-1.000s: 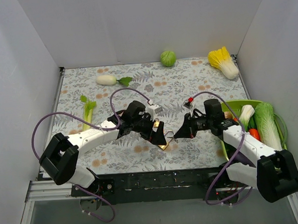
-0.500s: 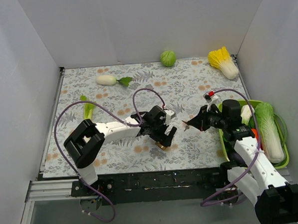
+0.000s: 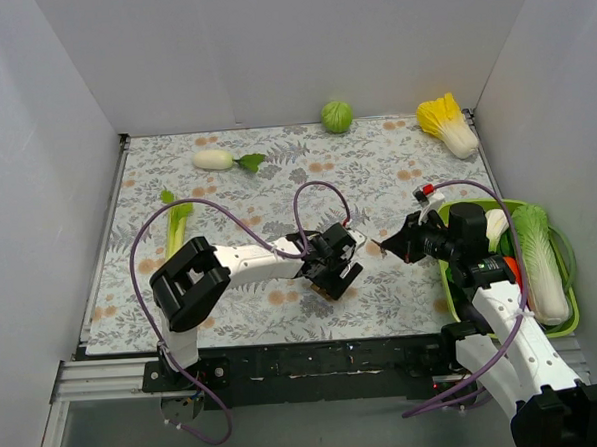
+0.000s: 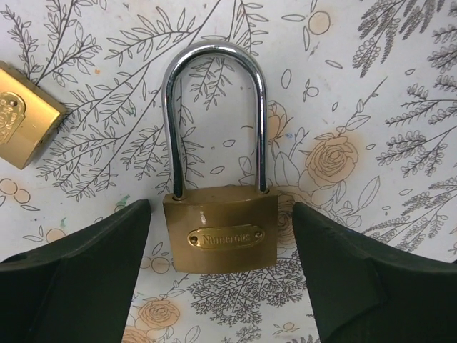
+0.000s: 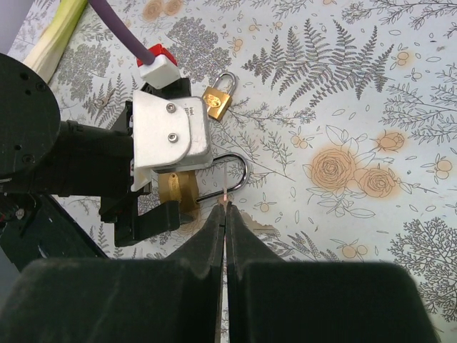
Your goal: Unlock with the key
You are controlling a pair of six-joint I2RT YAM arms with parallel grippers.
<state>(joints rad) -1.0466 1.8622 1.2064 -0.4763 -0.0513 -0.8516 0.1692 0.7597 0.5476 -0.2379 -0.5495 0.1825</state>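
A brass padlock with a long chrome shackle (image 4: 220,239) lies flat on the floral-printed table cover (image 4: 371,107) near the middle front of the table. The left gripper (image 4: 221,218) is set down over it. Its jaws stand wide, one dark finger on each side of the brass body with a narrow strip of cover showing between each finger and the lock, so nothing is clamped. A second, smaller brass padlock (image 4: 21,118) lies just beyond, apart from the first. The right gripper (image 5: 225,214) hangs to the right of the lock with its fingers pressed together. At their tips a thin pale sliver pokes out, most likely the small key (image 5: 226,193) seen edge-on, though its shape cannot be made out. What matters next is the lock's long axis. The shackle bow points away from the left wrist and out toward the right gripper, while the bottom of the body, where a keyhole would probably sit, faces back into the left gripper and is hidden in every view. The key hand is therefore at the wrong end. The left arm, being the nearer one, would probably have to close on the body and lift or swing it so that the bottom face meets the key.
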